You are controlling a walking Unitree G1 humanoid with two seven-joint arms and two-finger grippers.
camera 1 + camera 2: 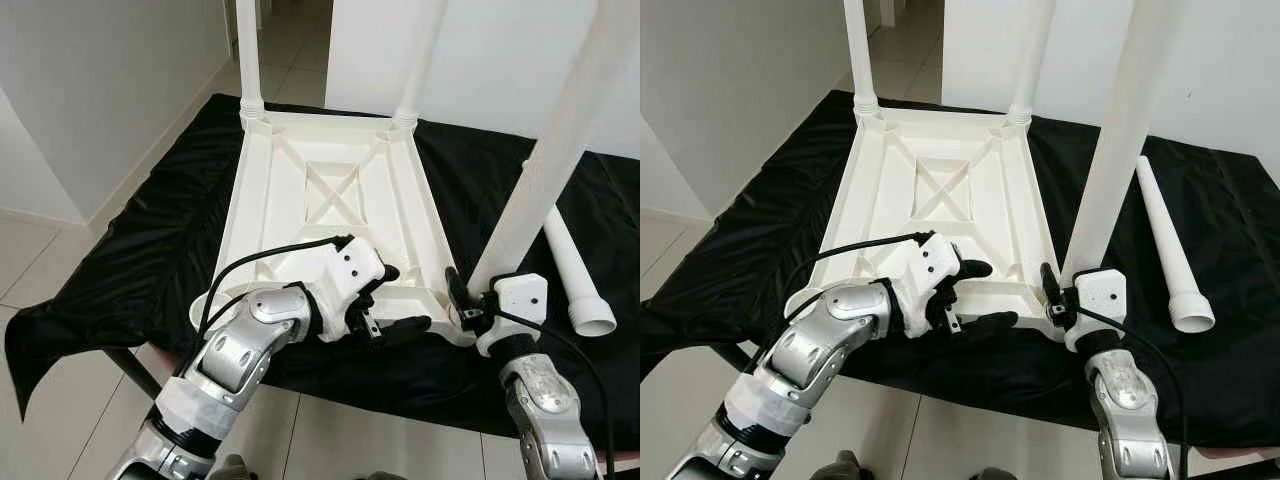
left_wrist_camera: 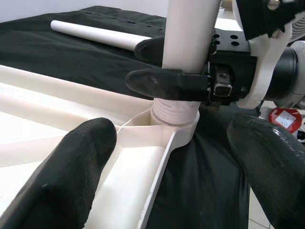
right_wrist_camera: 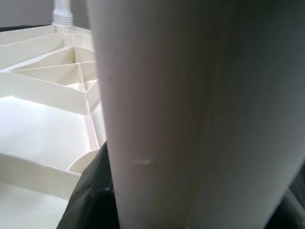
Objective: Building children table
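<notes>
- Right gripper [image 1: 462, 300] clamps a standing leg [image 1: 545, 165] at its base, near corner socket.
- Left gripper [image 1: 385, 300] hovers open by the flipped tabletop [image 1: 330, 190].
- Three legs upright, one spare leg [image 1: 572, 270] lying flat, pointing away.

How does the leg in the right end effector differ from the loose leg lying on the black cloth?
The held leg stands upright, its base in the near right corner socket of the upturned tabletop; the loose leg lies flat on the black cloth, beside the tabletop. The right end effector is shut on the held leg just above the socket; nothing touches the loose leg. Both are white, tapered plastic tubes.
</notes>
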